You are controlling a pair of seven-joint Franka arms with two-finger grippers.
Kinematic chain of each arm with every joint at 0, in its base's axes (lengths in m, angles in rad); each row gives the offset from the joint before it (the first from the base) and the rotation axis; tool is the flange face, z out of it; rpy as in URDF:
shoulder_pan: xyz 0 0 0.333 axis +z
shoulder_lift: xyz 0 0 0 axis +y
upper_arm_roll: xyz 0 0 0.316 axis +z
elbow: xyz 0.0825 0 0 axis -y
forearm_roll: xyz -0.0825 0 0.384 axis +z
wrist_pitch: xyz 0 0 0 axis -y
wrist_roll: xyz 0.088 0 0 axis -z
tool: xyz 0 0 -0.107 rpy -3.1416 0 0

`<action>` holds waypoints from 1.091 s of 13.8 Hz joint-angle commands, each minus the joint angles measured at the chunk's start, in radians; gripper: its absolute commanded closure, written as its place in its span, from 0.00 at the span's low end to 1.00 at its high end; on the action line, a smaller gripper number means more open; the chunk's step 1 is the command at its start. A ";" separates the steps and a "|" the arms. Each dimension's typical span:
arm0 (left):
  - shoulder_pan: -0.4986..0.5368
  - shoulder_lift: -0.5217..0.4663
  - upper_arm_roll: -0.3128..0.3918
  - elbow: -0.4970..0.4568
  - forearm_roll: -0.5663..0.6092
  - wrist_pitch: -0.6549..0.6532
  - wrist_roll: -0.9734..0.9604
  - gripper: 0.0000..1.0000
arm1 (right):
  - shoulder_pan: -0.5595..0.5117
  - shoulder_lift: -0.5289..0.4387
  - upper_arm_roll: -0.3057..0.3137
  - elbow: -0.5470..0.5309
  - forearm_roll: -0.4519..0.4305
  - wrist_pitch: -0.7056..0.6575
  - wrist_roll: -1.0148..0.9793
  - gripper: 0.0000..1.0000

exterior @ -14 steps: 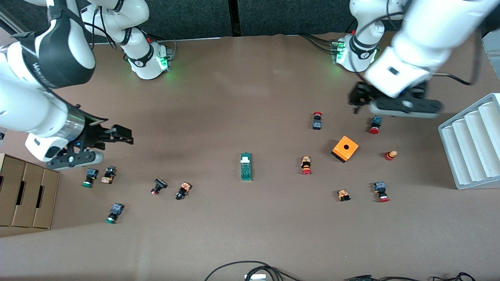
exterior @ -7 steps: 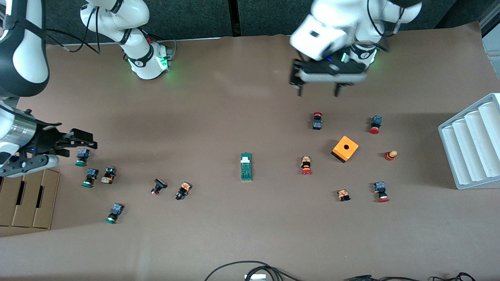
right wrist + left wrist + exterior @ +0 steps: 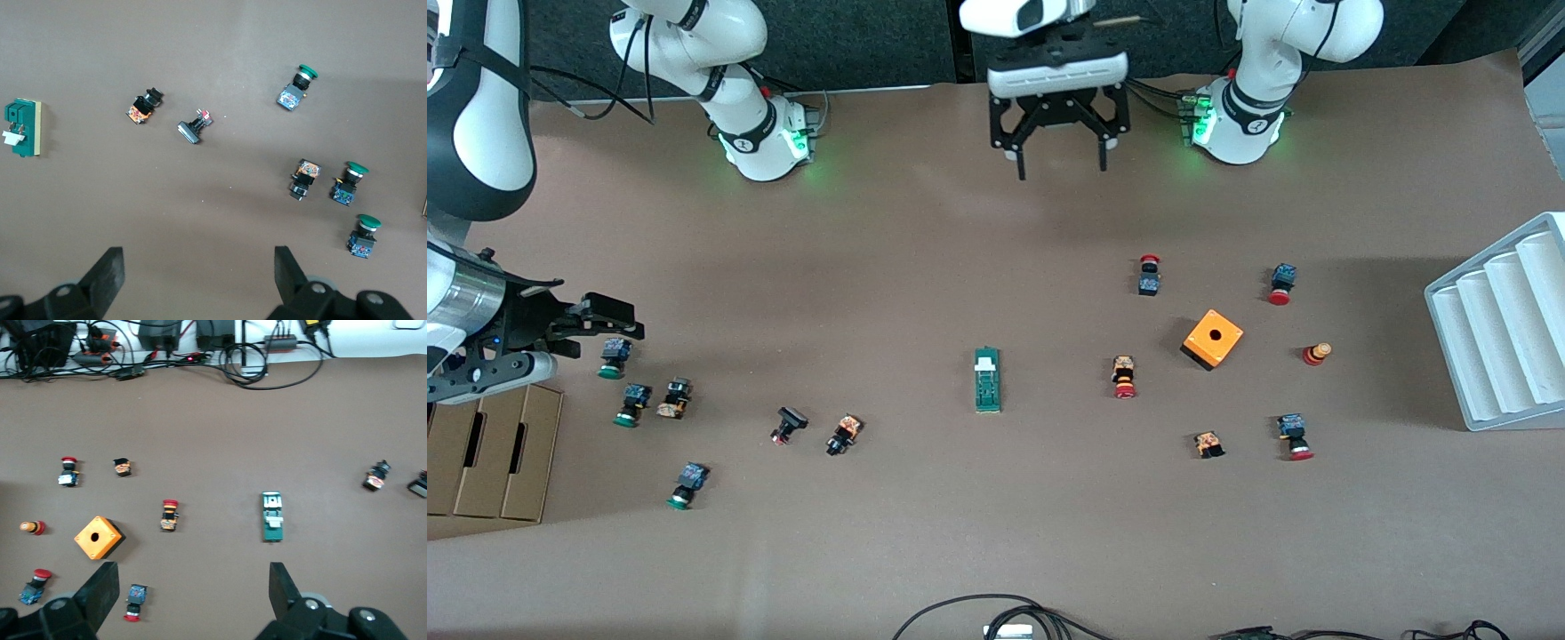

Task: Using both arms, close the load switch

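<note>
cardboard box (image 3: pixel 480 444) cut by frame edge, white rack (image 3: pixel 1503 329) too

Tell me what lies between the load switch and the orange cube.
One red-capped push button lies between the load switch and the orange cube, in the front view.

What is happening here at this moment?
Nothing is held yet. The load switch lies untouched on the brown table, among scattered push buttons. The left gripper hangs open over the table's edge between the arm bases. The right gripper is open above a green-capped button at its own end.
</note>
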 commanded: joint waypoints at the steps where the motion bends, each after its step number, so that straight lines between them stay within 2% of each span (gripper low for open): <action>1: -0.052 0.009 -0.030 -0.016 0.038 0.026 -0.096 0.01 | 0.003 -0.005 0.002 -0.011 -0.016 0.001 0.000 0.00; 5: -0.193 0.012 -0.039 -0.073 0.167 0.032 -0.309 0.01 | -0.004 -0.003 0.002 -0.008 -0.015 -0.011 -0.007 0.01; 11: -0.339 0.013 -0.039 -0.151 0.313 0.047 -0.593 0.01 | -0.067 -0.048 -0.010 0.002 -0.012 -0.065 0.000 0.01; 15: -0.430 0.052 -0.039 -0.176 0.437 0.058 -0.777 0.01 | -0.098 -0.052 -0.013 0.000 -0.007 -0.079 0.005 0.00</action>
